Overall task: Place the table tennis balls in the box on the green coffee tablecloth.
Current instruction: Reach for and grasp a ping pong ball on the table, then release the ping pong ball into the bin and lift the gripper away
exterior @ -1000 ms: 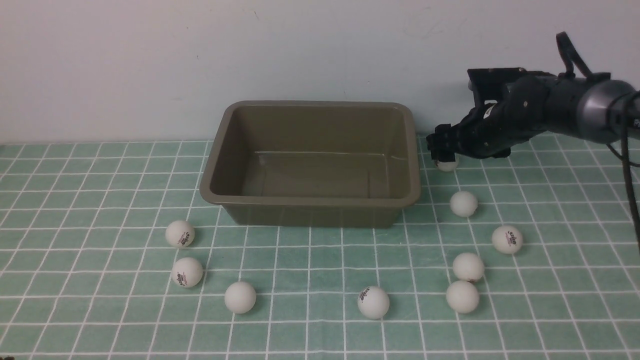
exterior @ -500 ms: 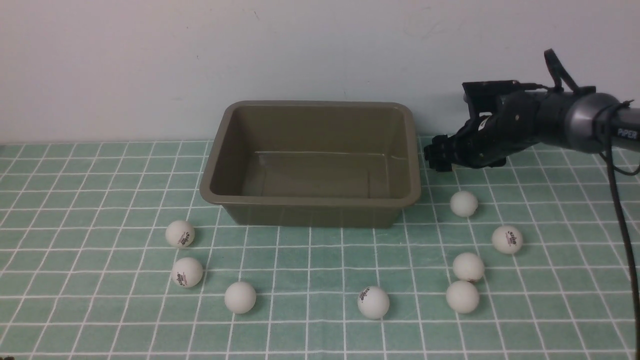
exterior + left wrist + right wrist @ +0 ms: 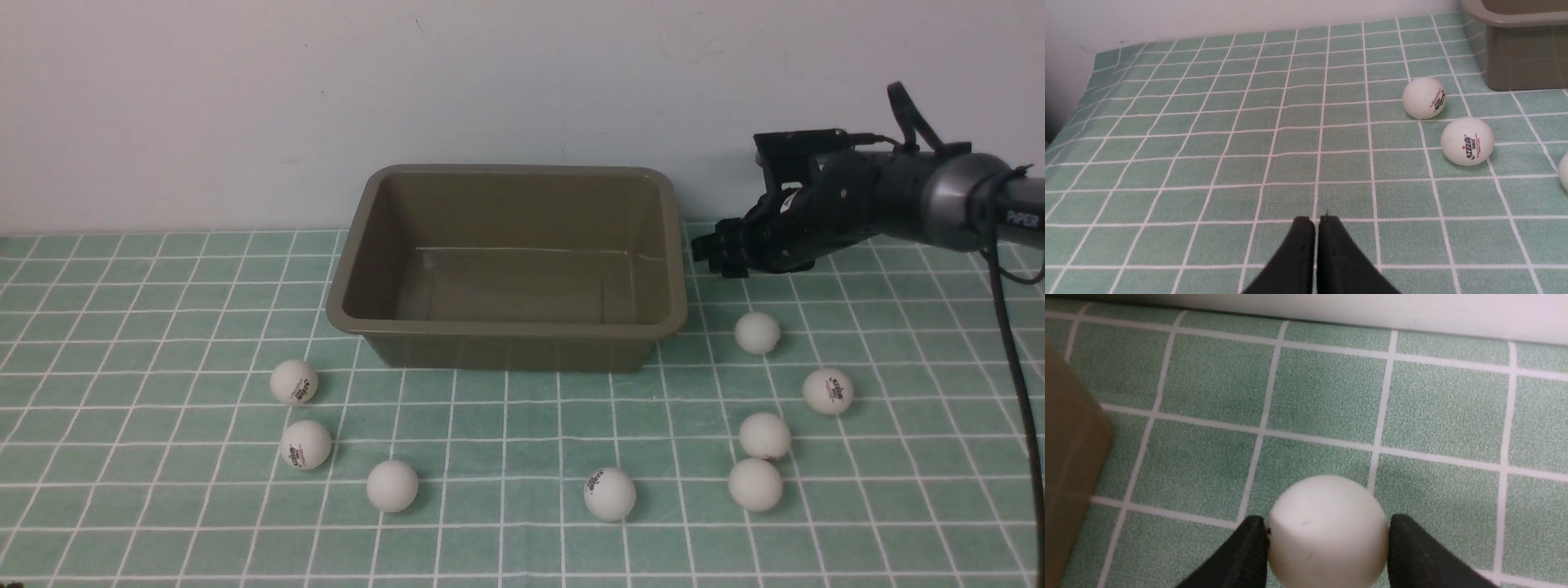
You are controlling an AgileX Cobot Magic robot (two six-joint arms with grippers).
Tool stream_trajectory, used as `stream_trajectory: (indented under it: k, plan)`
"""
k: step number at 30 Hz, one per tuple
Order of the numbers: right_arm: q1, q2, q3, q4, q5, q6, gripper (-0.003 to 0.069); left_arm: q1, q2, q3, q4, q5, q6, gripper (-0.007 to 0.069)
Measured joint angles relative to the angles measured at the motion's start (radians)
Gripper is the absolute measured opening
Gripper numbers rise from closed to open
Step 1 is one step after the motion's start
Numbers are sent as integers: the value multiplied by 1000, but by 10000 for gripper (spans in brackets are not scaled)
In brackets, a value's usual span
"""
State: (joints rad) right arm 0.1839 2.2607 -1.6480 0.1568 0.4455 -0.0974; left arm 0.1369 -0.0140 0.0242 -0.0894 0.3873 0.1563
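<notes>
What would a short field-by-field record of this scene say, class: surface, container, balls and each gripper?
Surface: mint-green checked tablecloth
Container: olive-brown rectangular plastic box, no balls seen inside
Loose: eight small white table tennis balls on the cloth, left, front and right of the box
Held: one more white ball
Right arm: right gripper closed on that ball, beside the box's right end
Left arm: left gripper shut, holding nothing

Nine table tennis balls, one box, one green coffee tablecloth.
</notes>
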Motion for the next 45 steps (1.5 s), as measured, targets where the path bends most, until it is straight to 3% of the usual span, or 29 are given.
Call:
stream_trajectory:
  k: [14,18,25,32,45]
  plan:
    - [8,-172,0,7,292,-77,349,0,0,0,0,0,0,-4]
    - [40,-248,0,114,352,-152,349,0,0,0,0,0,0,-4]
    - [178,-251,0,321,266,-354,349,0,0,0,0,0,0,-4]
    - [244,-174,0,349,144,-368,349,0,0,0,0,0,0,-4]
    - [253,-93,0,356,82,-391,349,0,0,0,0,0,0,-4]
